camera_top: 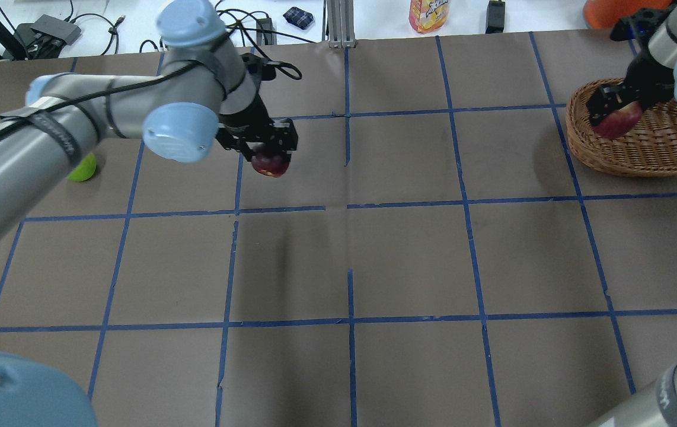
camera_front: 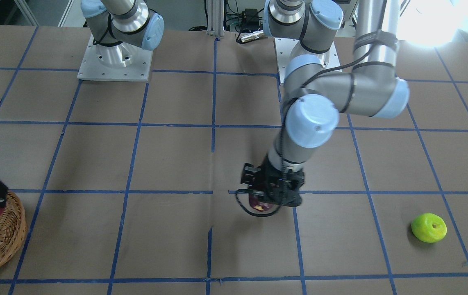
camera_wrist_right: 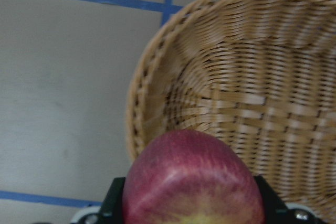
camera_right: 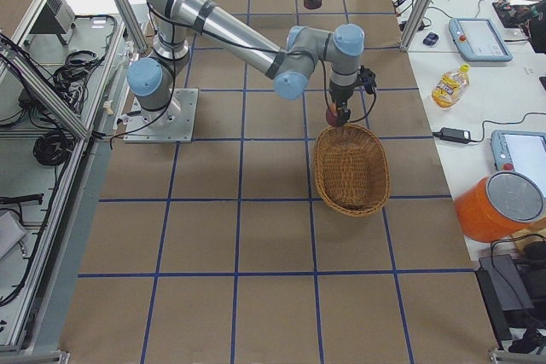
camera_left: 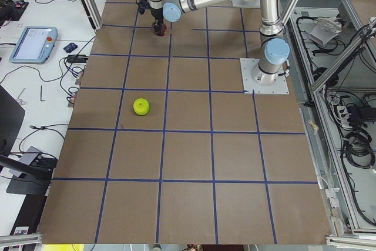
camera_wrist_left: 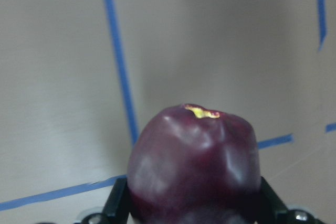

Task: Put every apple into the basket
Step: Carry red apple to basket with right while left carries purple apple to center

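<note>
My left gripper (camera_top: 268, 155) is shut on the dark purple-maroon apple (camera_top: 270, 164) and holds it above the table, left of centre; the apple fills the left wrist view (camera_wrist_left: 194, 166). My right gripper (camera_top: 612, 112) is shut on the red apple (camera_top: 618, 123) and holds it over the left rim of the wicker basket (camera_top: 641, 160); the right wrist view shows the apple (camera_wrist_right: 194, 182) above the basket's inside (camera_wrist_right: 252, 93). The lime green apple (camera_front: 429, 227) lies on the table at the far left, partly hidden behind my left arm in the overhead view (camera_top: 83, 168).
The table is brown with blue tape grid lines (camera_top: 350, 204). Past its far edge stand a bottle (camera_top: 429, 15), cables and an orange container (camera_top: 611, 12). The two arm bases (camera_front: 115, 61) stand at the robot's edge.
</note>
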### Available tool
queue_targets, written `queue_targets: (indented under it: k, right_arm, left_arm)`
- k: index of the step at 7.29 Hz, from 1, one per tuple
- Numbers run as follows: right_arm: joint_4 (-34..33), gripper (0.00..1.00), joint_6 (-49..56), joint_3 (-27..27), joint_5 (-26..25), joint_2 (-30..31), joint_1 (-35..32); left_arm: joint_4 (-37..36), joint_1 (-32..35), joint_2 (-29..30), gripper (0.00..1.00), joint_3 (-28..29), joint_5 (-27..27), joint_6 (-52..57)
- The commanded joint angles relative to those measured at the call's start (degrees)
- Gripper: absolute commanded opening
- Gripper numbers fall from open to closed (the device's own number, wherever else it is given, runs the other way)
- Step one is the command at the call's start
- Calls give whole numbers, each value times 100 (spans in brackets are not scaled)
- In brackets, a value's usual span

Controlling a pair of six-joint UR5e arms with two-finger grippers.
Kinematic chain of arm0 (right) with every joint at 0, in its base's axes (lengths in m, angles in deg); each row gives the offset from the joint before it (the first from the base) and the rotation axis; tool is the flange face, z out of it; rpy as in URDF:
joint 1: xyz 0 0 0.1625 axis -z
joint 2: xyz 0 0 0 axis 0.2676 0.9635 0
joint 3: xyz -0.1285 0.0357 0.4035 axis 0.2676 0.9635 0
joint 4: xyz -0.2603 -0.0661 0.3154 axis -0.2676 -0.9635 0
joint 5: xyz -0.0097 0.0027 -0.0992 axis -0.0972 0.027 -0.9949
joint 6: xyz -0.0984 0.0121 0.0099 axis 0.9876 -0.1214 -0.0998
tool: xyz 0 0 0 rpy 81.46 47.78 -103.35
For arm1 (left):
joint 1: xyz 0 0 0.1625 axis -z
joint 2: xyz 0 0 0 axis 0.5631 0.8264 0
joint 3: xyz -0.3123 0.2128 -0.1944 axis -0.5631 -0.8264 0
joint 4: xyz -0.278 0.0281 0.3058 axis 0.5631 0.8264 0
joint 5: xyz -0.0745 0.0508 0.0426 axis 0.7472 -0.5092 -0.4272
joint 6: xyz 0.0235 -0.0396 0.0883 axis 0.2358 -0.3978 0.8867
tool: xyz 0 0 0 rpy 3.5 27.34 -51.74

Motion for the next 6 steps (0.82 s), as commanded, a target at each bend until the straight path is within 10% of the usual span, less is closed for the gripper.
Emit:
queue_targets:
  k: [1,3,4,5,6]
  right_arm:
    - [-16,29,1058,778,-83,-901,695]
    - [-96,100,1342,797,-58,-1027,883]
    - [-52,100,1351,832,-66,-992,883]
    - [280,100,1290,824,-66,-966,822]
    - [527,100,1307,876,-49,-965,674]
  left_arm:
    - [-439,859,297,6,-112,-45,-993]
    - [-508,1245,533,5,-122,508,-2283]
    - [-465,1334,595,26,-165,501,-2330]
    - [-500,1344,665,86,-226,448,-2427]
    - [-517,1335,579,100,-157,361,-2454]
